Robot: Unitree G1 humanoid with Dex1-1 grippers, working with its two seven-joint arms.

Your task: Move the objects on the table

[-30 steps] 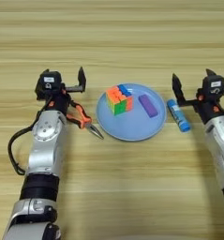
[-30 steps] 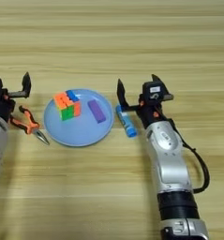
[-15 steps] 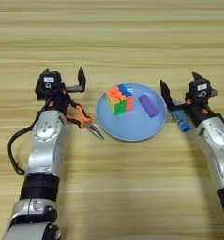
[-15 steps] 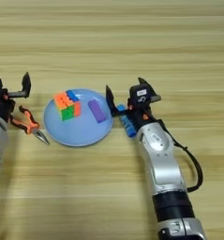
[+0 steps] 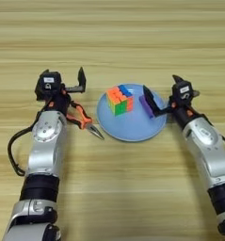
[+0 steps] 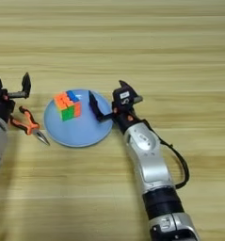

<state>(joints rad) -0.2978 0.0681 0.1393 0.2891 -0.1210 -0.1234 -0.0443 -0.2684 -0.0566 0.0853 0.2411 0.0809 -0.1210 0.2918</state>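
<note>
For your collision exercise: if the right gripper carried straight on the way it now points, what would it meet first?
Probably the purple block on the plate: the right gripper points left across the rim, one finger already over it. Depth is uncertain.

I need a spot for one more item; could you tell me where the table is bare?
The table is bare beyond the plate and in front of it, between the two arms. It is crowded at the plate: cube, right gripper over its right edge, pliers and left gripper beside it.
</note>
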